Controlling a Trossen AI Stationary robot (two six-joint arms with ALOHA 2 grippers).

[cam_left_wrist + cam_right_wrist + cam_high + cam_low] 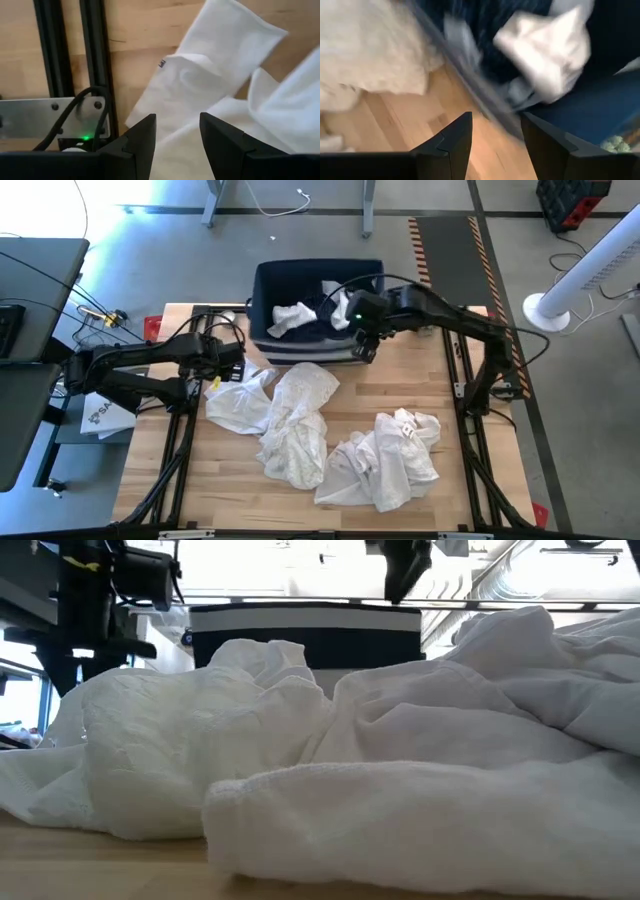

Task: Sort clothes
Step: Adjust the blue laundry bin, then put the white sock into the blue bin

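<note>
The clothes are soft, crumpled and white or cream. Three lie on the wooden table (190,480): a thin white one (238,402) at the left, a cream, faintly textured one (298,425) in the middle touching it, and a bunched white one (385,460) to the right, just beside the middle one. Dark printing shows on a fold of the right one, too small to read. Two more white pieces (292,318) lie inside the navy bin (268,280) at the table's far edge; the bin's front has white stripes.

The left gripper (222,372) hangs over the left garment's edge, near the table's left rail. Its jaws stand apart with nothing between them; white cloth (200,85) lies below, with a tiny dark tag mark that cannot be read.

The right gripper (362,345) hovers at the bin's front rim, jaws spread and empty.

A white paper (100,415) with dark lettering lies left of the table; its letters cannot be made out.
</note>
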